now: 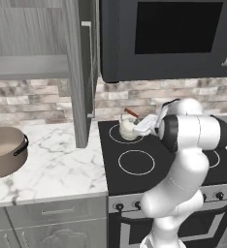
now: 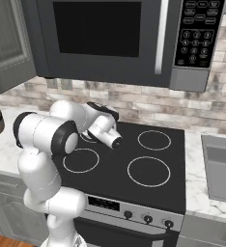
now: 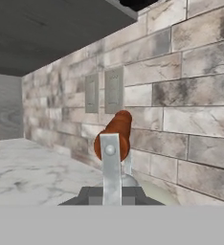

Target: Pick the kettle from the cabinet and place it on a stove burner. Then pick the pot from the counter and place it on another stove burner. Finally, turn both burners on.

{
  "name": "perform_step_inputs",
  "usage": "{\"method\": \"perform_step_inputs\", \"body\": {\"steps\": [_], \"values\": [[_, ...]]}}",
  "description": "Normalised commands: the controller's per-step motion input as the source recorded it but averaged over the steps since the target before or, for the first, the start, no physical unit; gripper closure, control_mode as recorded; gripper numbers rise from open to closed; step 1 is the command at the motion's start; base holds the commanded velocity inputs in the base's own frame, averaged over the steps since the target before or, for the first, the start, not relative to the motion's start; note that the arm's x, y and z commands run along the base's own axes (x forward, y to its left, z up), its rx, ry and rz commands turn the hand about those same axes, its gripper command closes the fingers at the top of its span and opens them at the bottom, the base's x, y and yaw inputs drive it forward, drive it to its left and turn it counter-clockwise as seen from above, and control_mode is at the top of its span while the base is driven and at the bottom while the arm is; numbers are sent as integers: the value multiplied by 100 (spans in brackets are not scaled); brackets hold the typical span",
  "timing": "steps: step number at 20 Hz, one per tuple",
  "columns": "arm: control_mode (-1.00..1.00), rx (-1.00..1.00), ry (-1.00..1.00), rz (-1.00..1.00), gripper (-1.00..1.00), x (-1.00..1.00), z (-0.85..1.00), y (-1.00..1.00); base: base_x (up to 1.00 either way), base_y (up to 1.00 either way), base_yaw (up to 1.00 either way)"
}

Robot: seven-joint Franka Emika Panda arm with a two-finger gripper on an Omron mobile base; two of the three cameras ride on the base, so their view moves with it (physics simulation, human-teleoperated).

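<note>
Glossy black glass cooktop (image 1: 154, 155), veined white marble counter (image 1: 52, 164), matt cream kettle (image 1: 128, 129) with reddish-brown handle, rough stone-brick backsplash (image 3: 181, 95), wood-grain cabinet (image 1: 28, 29)

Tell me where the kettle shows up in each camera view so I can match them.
Left base view: the kettle sits on the cooktop's far left burner ring, just left of the hand.
Right base view: I cannot make it out; the arm covers that burner.
Hand view: its reddish-brown handle bar is at centre, the hand shut on the metal strap below it.
Shared landmark: the brick backsplash.
</note>
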Motion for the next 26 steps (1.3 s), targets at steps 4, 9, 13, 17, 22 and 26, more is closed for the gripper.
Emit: {"method": "perform_step_inputs", "body": {"steps": [4, 9, 13, 17, 22, 26], "values": [[-100, 0, 0, 0, 100, 30, -17, 1, 0, 0, 0], [-100, 0, 0, 0, 100, 31, -16, 1, 0, 0, 0], [-100, 0, 0, 0, 100, 33, -13, 0, 0, 0, 0], [-100, 0, 0, 0, 100, 33, -14, 0, 0, 0, 0], [-100, 0, 0, 0, 100, 33, -13, 0, 0, 0, 0], [-100, 0, 0, 0, 100, 26, -14, 0, 0, 0, 0]]}}
